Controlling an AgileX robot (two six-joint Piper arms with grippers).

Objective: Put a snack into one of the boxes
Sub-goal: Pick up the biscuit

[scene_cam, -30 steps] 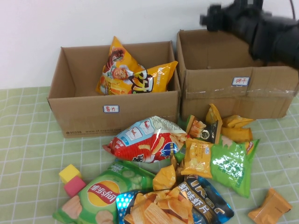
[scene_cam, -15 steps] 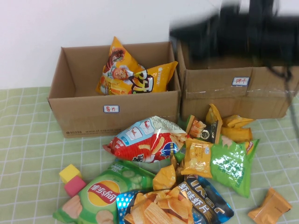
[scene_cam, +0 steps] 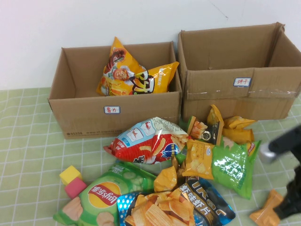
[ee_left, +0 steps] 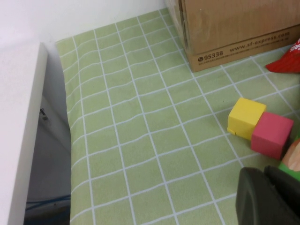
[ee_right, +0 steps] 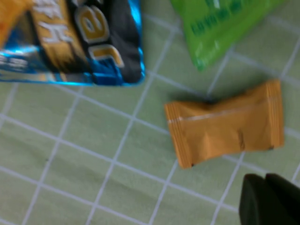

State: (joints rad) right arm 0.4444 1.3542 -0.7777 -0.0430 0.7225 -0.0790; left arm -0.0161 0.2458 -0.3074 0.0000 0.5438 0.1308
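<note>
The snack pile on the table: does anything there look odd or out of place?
Yes: two toy blocks, yellow and pink, sit touching beside the green chip bag; they are not snacks. One small orange packet lies apart, near the shut right gripper.

Two boxes (scene_cam: 115, 115) stand side by side at the back of the bench (scene_cam: 28, 155); a chip bag sits in the left one. Before the boxes lies a snack pile (scene_cam: 178, 169), with two cubes (scene_cam: 71, 181) to its left and a small packet (scene_cam: 267, 212) to its right.

Closed right pincer (ee_right: 265, 199) near orange snack packet (ee_right: 225, 124).
</note>
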